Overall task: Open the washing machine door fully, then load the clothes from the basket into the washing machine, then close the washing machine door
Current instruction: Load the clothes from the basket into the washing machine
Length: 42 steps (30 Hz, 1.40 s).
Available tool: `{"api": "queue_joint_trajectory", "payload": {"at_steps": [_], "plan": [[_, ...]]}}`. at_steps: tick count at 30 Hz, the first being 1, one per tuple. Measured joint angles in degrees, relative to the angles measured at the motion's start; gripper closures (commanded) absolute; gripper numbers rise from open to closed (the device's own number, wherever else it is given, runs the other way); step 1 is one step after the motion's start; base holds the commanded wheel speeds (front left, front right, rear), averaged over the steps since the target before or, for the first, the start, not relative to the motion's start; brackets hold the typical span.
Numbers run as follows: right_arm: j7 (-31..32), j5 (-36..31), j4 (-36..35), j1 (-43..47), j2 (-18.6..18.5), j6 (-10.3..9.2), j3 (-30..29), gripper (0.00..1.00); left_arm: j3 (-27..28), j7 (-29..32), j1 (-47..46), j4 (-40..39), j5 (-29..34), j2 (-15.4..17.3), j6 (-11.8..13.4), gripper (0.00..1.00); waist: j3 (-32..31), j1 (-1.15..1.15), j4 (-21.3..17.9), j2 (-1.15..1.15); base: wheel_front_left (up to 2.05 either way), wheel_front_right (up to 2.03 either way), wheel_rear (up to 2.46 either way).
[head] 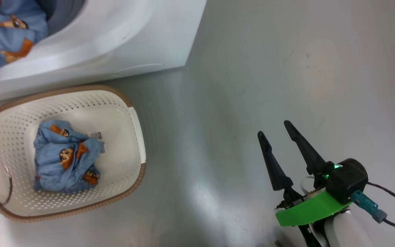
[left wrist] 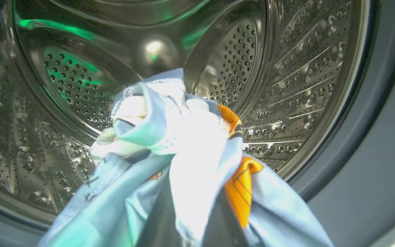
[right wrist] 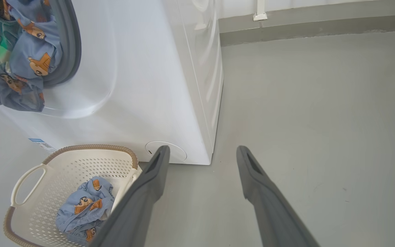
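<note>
Fabric hides the left jaws in part. In the left wrist view a light blue garment printed with orange-brown bears point(left wrist: 183, 144) bunches up between and beyond the fingers, which can be made out as dark grey shapes at the bottom. The jaws are closed tight with that bunched cloth in their grip. The garment hangs at the mouth of the perforated steel drum point(left wrist: 286, 85), and its lower folds fall past the grey rubber seal point(right wrist: 69, 44) onto the white front of the big boxy washing machine point(right wrist: 142, 85). The head view cuts the machine off, leaving one corner and part of the opening.

A cream-white perforated plastic basket with a brown woven-look rim point(head: 91, 103) stands on the grey floor point(head: 235, 85) just in front of the machine. It holds a second crumpled blue bear-print garment point(head: 67, 157), lying on its bottom beside a small label point(head: 96, 134). In the right wrist view one dark finger point(right wrist: 139, 202) covers part of the basket's near corner.

The right jaws stand wide apart and empty — low over bare floor, well to the basket's right, with the fingers pointing towards the machine's corner.
</note>
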Motion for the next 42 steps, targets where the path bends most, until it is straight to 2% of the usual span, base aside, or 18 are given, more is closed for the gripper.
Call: {"api": "queue_joint_trajectory", "payload": {"at_steps": [10,21,24,25,26,32,38,41,42], "plan": [[0.0,1.0,-0.1,-1.4,0.0,0.0,3.0,0.0,-9.2,0.5,-15.7,12.8,-4.8,4.3,0.0,1.0,4.6,0.0,-2.0,0.0,0.0,0.0,0.0],[0.0,2.4,0.0,-1.4,0.0,0.0,6.0,0.0,-14.9,0.4,-24.0,18.0,-6.0,7.8,0.0,1.0,7.4,0.0,-4.5,0.0,0.0,0.0,0.0],[0.0,2.5,-0.1,-1.4,0.0,0.0,6.5,0.0,-15.0,0.1,-25.1,16.9,-5.9,8.3,0.0,1.0,7.9,0.0,-4.9,0.0,0.0,0.0,0.0],[0.0,3.0,-0.2,-1.4,0.0,0.0,7.0,0.0,-13.9,0.1,-25.9,12.7,-4.7,8.7,0.0,1.0,8.5,0.0,-5.2,0.0,0.0,0.0,0.0],[0.0,3.0,-0.2,-1.4,0.0,0.0,7.0,0.0,-13.9,0.1,-25.9,12.7,-4.7,8.7,0.0,1.0,8.5,0.0,-5.2,0.0,0.0,0.0,0.0],[0.0,3.6,-0.4,-1.5,0.0,0.0,7.4,0.0,-5.5,-0.2,-25.2,0.8,1.2,8.9,0.0,1.0,10.1,0.0,-5.9,0.0,0.0,0.0,0.0],[0.0,4.0,-0.2,-1.6,0.0,0.0,7.5,0.0,-3.2,-0.2,-20.5,-0.5,2.7,7.6,0.0,1.0,10.0,0.0,-6.0,0.0,0.0,0.0,0.0],[0.0,4.0,0.1,-1.7,0.0,0.0,7.5,0.0,-3.5,-0.2,-20.1,2.7,2.0,7.1,0.0,1.0,9.8,0.0,-5.7,0.0,0.0,0.0,0.0],[0.0,4.0,0.3,-1.7,0.0,0.0,7.5,0.0,-4.1,-0.2,-20.0,4.4,1.7,7.1,0.0,0.7,9.6,0.0,-5.7,0.0,0.0,0.0,0.0]]}}
